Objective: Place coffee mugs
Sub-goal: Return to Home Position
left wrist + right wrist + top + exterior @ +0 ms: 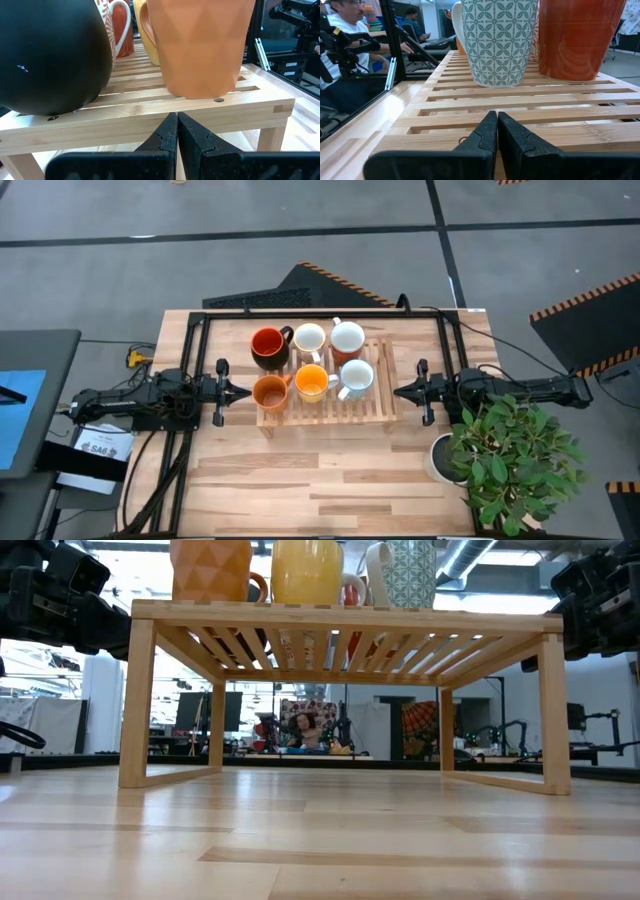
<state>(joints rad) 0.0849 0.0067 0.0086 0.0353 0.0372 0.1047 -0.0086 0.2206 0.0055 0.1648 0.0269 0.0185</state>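
Observation:
Six mugs stand on their bases on a slatted wooden rack (378,408) mid-table: a dark one with red inside (269,345), a white one and a red-orange one at the back, two orange ones (270,391) (312,383) and a pale patterned one (356,377) at the front. My left gripper (246,392) is shut and empty just left of the rack, facing the orange mug (200,45) and the dark mug (50,55). My right gripper (397,391) is shut and empty just right of the rack, facing the patterned mug (495,40).
A potted plant (515,460) in a white pot (441,458) stands at the table's near right, close under my right arm. A black frame (320,313) borders the table's far part. Bare wood lies in front of the rack (320,480). People sit beyond the table (345,30).

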